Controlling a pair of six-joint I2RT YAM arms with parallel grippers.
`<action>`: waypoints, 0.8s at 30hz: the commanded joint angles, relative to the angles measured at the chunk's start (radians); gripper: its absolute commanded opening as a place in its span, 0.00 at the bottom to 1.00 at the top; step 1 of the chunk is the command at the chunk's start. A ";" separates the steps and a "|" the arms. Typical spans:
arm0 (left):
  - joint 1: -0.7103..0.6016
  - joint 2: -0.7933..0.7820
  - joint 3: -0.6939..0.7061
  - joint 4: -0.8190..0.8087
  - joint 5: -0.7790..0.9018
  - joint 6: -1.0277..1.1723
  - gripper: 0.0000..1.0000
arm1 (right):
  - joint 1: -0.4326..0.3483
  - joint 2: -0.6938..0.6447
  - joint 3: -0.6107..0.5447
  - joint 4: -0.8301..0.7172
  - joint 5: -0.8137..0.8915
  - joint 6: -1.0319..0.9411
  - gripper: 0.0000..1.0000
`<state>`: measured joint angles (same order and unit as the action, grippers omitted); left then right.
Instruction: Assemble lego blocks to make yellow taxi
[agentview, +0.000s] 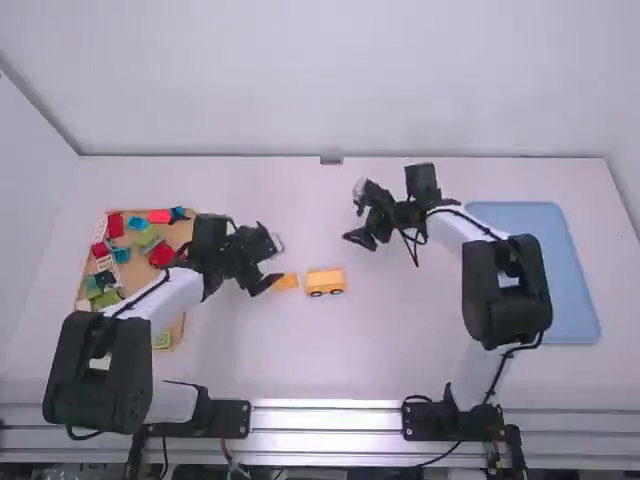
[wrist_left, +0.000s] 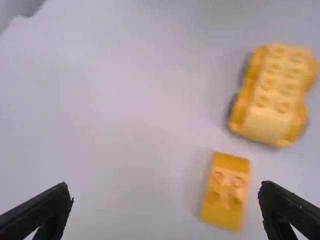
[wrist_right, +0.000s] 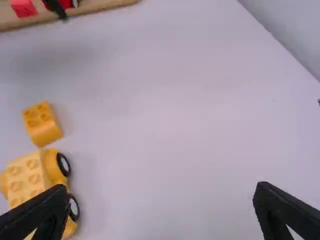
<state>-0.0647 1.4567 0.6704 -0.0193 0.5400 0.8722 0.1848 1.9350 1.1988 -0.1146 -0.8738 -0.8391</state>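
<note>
Fingers (agentview: 264, 284): four, spread; yellow pieces (agentview: 325, 282): two.

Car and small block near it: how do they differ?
The car has wheels on its side; the block shows none.
The car is the larger and longer piece; the block is small and short.
The car carries eight studs in two rows, the block four.
Both are yellow, stand studs up on the table, and lie apart from each other.
</note>
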 joint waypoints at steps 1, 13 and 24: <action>0.021 0.000 0.014 -0.037 0.182 0.221 0.99 | 0.005 -0.022 -0.018 0.006 -0.115 -0.028 0.98; 0.063 0.076 0.010 0.072 0.345 0.214 0.99 | 0.005 -0.026 0.012 0.113 -0.126 0.070 0.98; 0.153 0.264 0.056 0.007 0.495 0.309 0.99 | 0.005 -0.026 0.012 0.043 -0.128 0.016 0.98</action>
<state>0.0799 1.6932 0.7265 0.0036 0.9680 1.1133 0.1886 1.9347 1.1862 -0.0647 -0.9859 -0.8188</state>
